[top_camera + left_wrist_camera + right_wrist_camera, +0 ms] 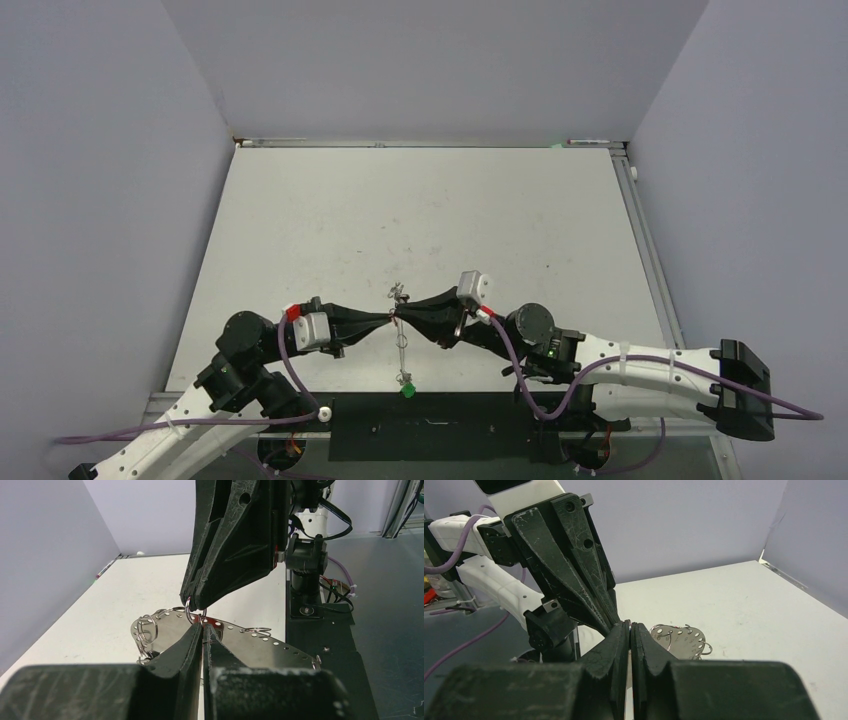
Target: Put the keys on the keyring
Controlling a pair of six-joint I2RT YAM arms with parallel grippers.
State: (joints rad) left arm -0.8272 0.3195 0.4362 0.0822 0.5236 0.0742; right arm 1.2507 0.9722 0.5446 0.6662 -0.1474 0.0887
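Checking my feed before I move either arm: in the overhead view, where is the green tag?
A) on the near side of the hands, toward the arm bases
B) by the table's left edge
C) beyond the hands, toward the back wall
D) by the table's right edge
A: the green tag shows nearer the bases than the spot where the left hand and right hand meet tip to tip, close to the near edge of the table.
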